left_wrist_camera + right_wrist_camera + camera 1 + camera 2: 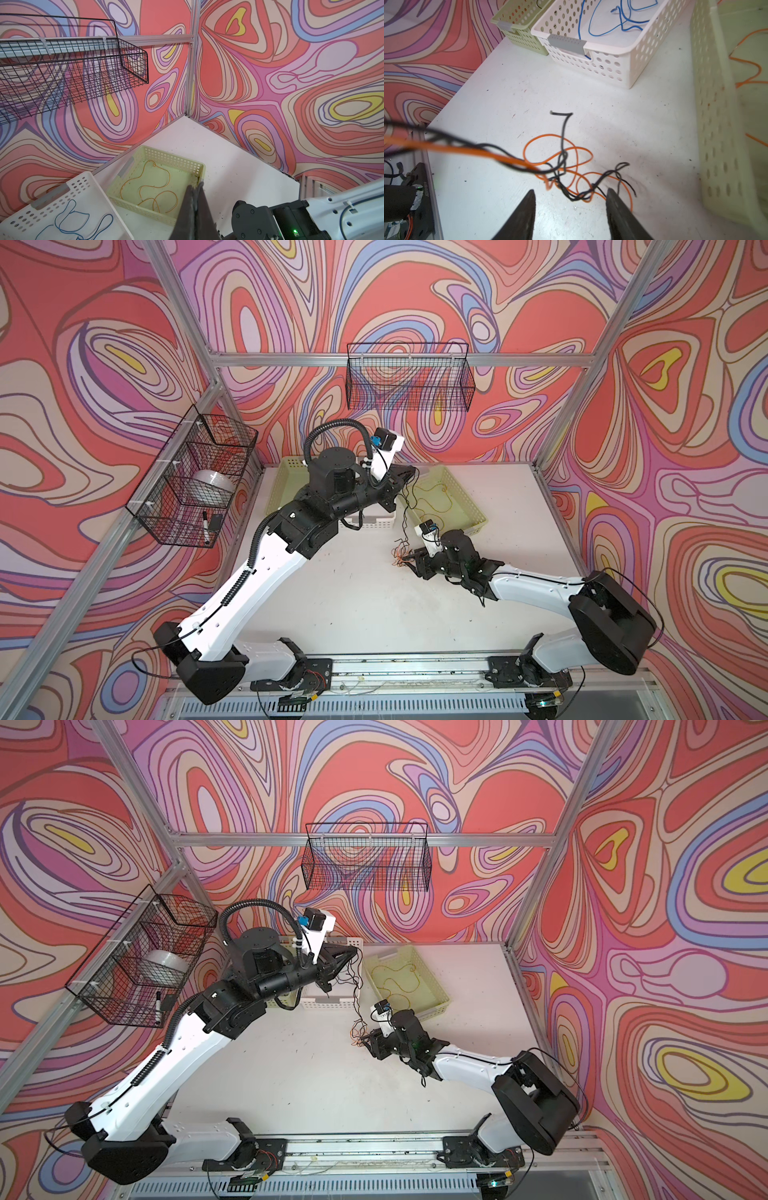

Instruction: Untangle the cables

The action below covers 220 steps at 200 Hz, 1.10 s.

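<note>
Right wrist view shows the knot of thin orange and black cables [564, 170] hanging above the white tabletop [508, 93], just ahead of the right gripper [571, 189]. Its dark fingers [527, 207] are spread wide and empty, low over the surface, with the nearest loops between their tips. From the knot a black strand [405, 516] climbs in a top view to the left gripper [409, 472], which is raised above the basket rims. Its fingers are pressed together on that strand; whether an orange one is caught with it I cannot tell. The step in hand looks like parting orange from black. To do it well, the right gripper should close on a single orange loop close to the knot. It should then draw it sideways above the table slowly while the left holds the black taut, without snatching both colours. The right arm lies low and stretched inward, and the left is bent high with its wrist nearly level. Beyond, a white perforated plastic basket [612, 62] holds a blue cable [604, 31], and a pale yellow-green perforated basket [162, 151] holds an orange one.
</note>
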Each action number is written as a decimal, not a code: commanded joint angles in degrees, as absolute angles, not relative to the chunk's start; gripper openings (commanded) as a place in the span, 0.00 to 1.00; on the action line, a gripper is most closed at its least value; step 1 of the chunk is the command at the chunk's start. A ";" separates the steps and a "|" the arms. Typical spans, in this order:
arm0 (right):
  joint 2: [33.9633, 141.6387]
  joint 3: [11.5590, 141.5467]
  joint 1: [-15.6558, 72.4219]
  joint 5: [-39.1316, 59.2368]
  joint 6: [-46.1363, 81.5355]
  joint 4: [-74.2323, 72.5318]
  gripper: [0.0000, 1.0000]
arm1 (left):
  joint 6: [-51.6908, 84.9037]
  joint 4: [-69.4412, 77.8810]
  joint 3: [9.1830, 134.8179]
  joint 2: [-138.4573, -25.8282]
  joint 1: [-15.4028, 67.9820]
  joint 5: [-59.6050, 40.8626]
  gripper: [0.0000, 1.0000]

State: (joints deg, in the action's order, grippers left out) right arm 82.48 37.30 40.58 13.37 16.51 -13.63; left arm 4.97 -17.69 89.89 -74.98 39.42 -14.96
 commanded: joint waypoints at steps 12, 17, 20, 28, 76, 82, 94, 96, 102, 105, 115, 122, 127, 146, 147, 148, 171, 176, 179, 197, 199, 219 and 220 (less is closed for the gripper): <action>82.54 37.93 40.69 15.30 16.89 -16.30 0.57 | 5.79 -15.56 90.68 -74.79 40.68 -12.56 0.00; 83.12 38.45 40.67 15.08 17.66 -16.97 0.57 | 5.87 -15.57 90.70 -74.79 40.89 -12.31 0.00; 83.43 38.86 40.69 14.81 18.13 -17.07 0.57 | 5.81 -15.56 90.66 -74.84 40.99 -12.22 0.00; 84.43 40.43 40.67 12.70 19.40 -16.03 0.56 | 5.85 -15.56 90.93 -74.88 41.30 -11.80 0.00; 87.42 42.18 40.61 2.90 24.45 -14.01 0.41 | 5.42 -16.83 95.04 -75.27 42.34 -9.40 0.00; 87.73 41.95 40.61 2.96 24.52 -14.22 0.37 | 5.27 -17.53 96.15 -75.53 42.36 -9.25 0.00; 88.94 41.81 40.52 3.33 24.02 -14.67 0.27 | 4.78 -18.93 98.54 -76.16 42.35 -9.14 0.00; 89.19 41.72 40.52 3.27 24.00 -14.74 0.25 | 4.75 -19.19 98.90 -76.30 42.36 -9.08 0.00; 89.84 41.49 40.52 3.36 23.95 -15.21 0.20 | 4.60 -19.94 100.30 -76.70 42.34 -8.89 0.00; 90.19 41.28 40.43 3.41 23.94 -15.59 0.18 | 4.57 -20.29 101.05 -76.99 42.32 -8.83 0.00; 91.02 40.41 40.27 3.88 24.05 -17.31 0.11 | 4.37 -21.51 103.41 -77.73 42.32 -8.94 0.00; 91.27 39.54 40.17 4.99 23.69 -19.12 0.06 | 4.24 -22.45 105.15 -78.40 42.36 -9.05 0.00; 91.26 38.84 40.17 6.11 22.74 -20.77 0.04 | 4.27 -23.21 106.35 -78.92 42.24 -8.97 0.00; 89.99 34.86 40.21 12.28 18.35 -28.52 0.23 | 3.57 -25.19 109.02 -80.13 42.28 -9.31 0.00; 89.91 34.70 40.23 12.56 18.18 -28.72 0.24 | 3.50 -25.21 109.04 -80.14 42.28 -9.31 0.00; 89.87 34.53 40.24 12.78 18.01 -28.95 0.24 | 3.51 -25.17 109.10 -80.19 42.32 -9.27 0.00; 89.91 33.72 40.17 13.44 14.54 -27.18 0.29 | 3.43 -24.97 108.65 -80.07 42.35 -9.54 0.00; 89.73 33.56 40.24 14.19 13.42 -27.24 0.34 | 3.44 -24.97 108.59 -80.07 42.30 -9.64 0.00; 89.47 33.32 40.25 14.76 13.13 -27.78 0.36 | 3.56 -24.92 108.51 -80.07 42.28 -9.69 0.00; 88.69 30.65 40.25 15.47 14.46 -34.49 0.51 | 3.96 -24.70 108.11 -80.07 42.34 -10.35 0.00; 88.62 30.49 40.25 15.42 14.53 -35.03 0.52 | 4.00 -24.70 108.11 -80.07 42.36 -10.41 0.00; 88.24 30.12 40.25 15.38 14.79 -39.02 0.57 | 4.40 -24.22 106.99 -79.72 42.34 -10.53 0.00; 88.20 30.09 40.25 15.38 14.82 -39.20 0.57 | 4.44 -24.15 106.84 -79.63 42.35 -10.54 0.00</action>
